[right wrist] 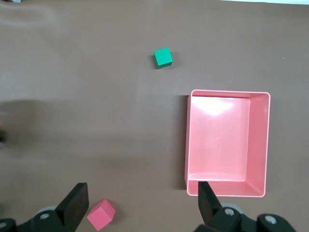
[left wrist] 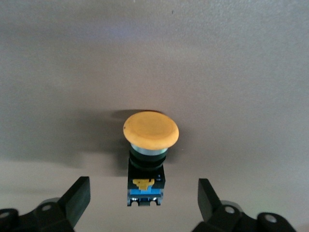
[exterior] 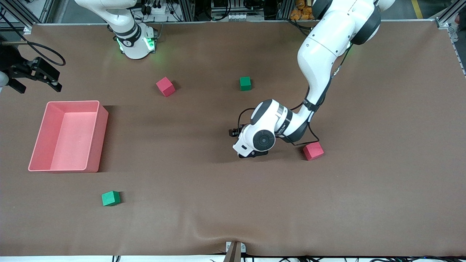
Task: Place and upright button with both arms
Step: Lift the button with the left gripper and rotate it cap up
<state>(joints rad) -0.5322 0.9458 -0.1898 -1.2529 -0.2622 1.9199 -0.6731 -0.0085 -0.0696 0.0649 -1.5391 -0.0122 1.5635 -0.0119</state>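
Two released fingers (left wrist: 77, 198) of my left hand (left wrist: 144, 200) flank the upright button (left wrist: 148, 150); its base is half hidden. My right hand (right wrist: 142, 203) waits released above the counter (right wrist: 96, 121).

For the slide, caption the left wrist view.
Open left tool straddling the orange-capped push-button standing on the brown table.

No readable txt, labels, brands or nos. anywhere. Right arm's base (exterior: 131, 39) has a small dark logo mark, too small to make out. Button (left wrist: 147, 154) body shows a yellow mark, no legible chars.
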